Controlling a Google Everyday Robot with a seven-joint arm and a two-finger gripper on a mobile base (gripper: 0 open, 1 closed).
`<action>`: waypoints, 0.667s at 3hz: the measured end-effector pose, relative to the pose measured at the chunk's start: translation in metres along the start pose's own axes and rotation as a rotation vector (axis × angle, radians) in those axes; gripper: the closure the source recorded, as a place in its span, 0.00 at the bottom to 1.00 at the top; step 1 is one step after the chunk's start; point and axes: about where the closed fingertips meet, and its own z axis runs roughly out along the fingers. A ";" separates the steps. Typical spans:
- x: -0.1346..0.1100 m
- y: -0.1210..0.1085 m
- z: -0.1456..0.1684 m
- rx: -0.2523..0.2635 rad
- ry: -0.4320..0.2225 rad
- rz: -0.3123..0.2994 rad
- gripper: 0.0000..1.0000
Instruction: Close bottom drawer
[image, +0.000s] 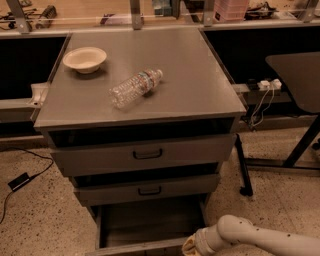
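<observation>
The grey cabinet (150, 100) has three drawers. The bottom drawer (150, 222) is pulled far out, so I see into its empty inside, and its front rim (135, 246) lies at the lower edge of the view. Its handle is out of view. My gripper (190, 248) sits at the right end of that front rim, at the very bottom of the view, on the end of the cream arm (260, 240) that comes in from the lower right. Its fingers are cut off by the frame edge.
A cream bowl (84, 59) and a lying plastic bottle (135, 87) rest on the cabinet top. The top drawer (145, 154) and middle drawer (147, 189) stand slightly out. A black table leg (242, 165) stands at the right. A cable and adapter (21, 181) lie on the floor at the left.
</observation>
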 end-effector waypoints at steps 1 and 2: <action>0.000 0.001 0.004 -0.006 0.019 -0.001 1.00; 0.013 -0.003 0.027 0.000 0.036 0.032 1.00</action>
